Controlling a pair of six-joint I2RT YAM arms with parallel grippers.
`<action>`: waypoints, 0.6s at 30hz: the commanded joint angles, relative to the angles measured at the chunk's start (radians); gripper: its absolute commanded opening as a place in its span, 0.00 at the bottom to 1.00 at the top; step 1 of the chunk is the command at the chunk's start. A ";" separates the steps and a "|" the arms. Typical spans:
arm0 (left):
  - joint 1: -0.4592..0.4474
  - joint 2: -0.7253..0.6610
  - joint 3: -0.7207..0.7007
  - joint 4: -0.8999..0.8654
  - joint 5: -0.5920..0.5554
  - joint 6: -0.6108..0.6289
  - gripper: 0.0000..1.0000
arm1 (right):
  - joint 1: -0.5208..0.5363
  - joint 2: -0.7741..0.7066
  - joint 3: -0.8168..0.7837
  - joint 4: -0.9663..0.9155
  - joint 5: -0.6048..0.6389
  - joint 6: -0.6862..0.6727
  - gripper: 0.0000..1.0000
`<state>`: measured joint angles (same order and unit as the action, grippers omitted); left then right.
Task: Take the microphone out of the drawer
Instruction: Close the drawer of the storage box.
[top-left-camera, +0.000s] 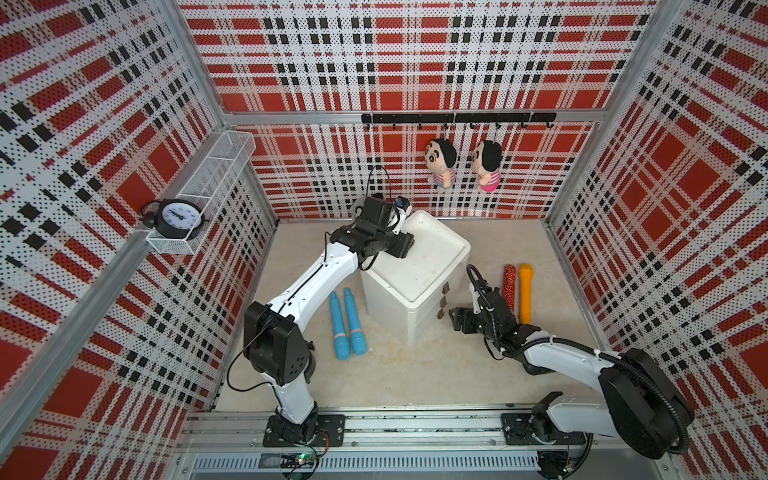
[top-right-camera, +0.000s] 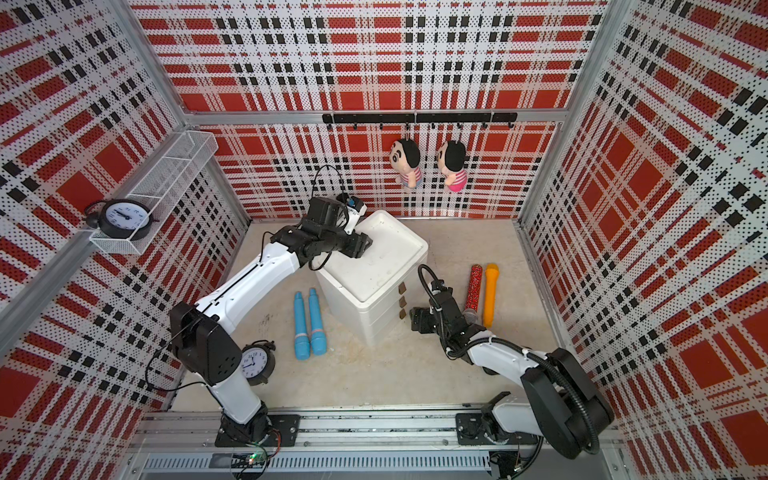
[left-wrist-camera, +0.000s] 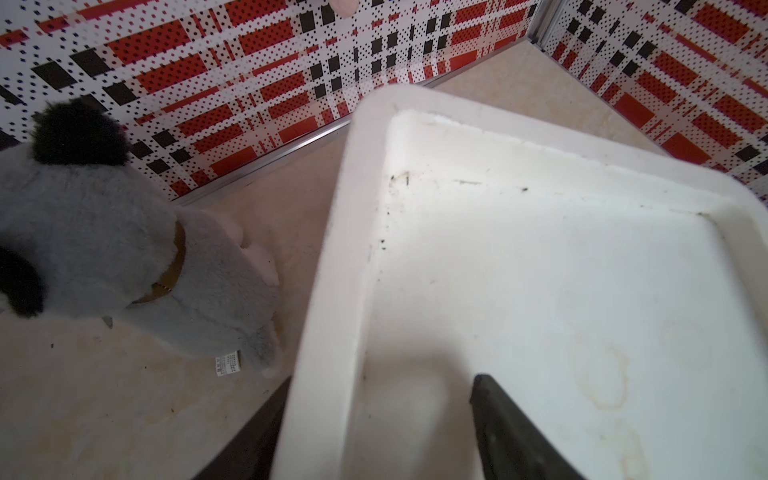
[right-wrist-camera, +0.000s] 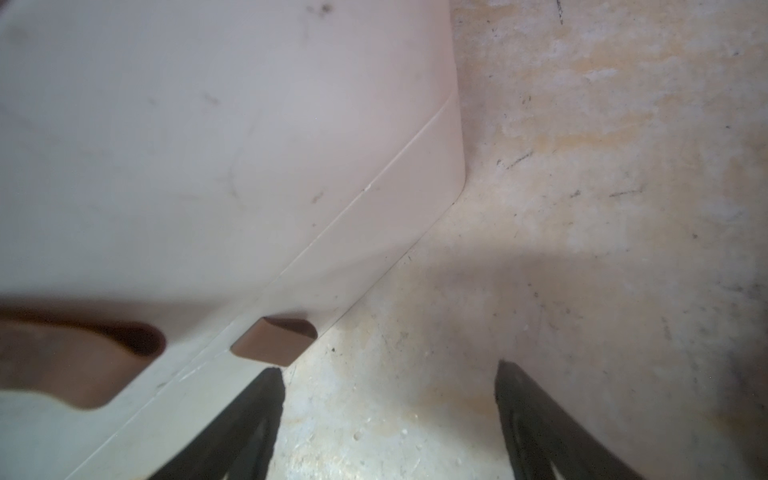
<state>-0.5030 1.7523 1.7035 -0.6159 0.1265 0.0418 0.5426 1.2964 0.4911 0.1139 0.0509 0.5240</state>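
L gripper (left-wrist-camera: 380, 382), jaws apart, straddles the top rim of the white 3-drawer cabinet (top-left-camera: 415, 266) mid-tabletop (top-left-camera: 415, 374), prob. to brace it, while R gripper (right-wrist-camera: 388, 365), open & empty, noses toward the brown handle (right-wrist-camera: 272, 343) of the bottom drawer (right-wrist-camera: 395, 199); mic unseen, presumably inside, all drawers shut.

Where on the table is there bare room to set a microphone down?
Widest bare table: between the drawer unit, the blue microphones and the front rail. Crowded: by its drawer fronts, with the right gripper, red microphone and orange microphone.
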 joint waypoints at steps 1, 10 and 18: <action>-0.016 -0.017 0.064 0.019 0.035 -0.023 0.77 | -0.004 -0.009 0.002 0.029 -0.005 -0.008 0.84; -0.001 -0.034 0.077 0.020 0.058 -0.028 0.79 | 0.003 -0.017 -0.015 0.051 -0.025 -0.022 0.84; 0.007 -0.036 0.028 0.007 0.007 -0.024 0.64 | 0.042 0.001 -0.027 0.105 -0.016 -0.029 0.84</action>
<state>-0.4995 1.7473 1.7519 -0.6060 0.1375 0.0223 0.5671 1.2964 0.4774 0.1661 0.0299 0.5087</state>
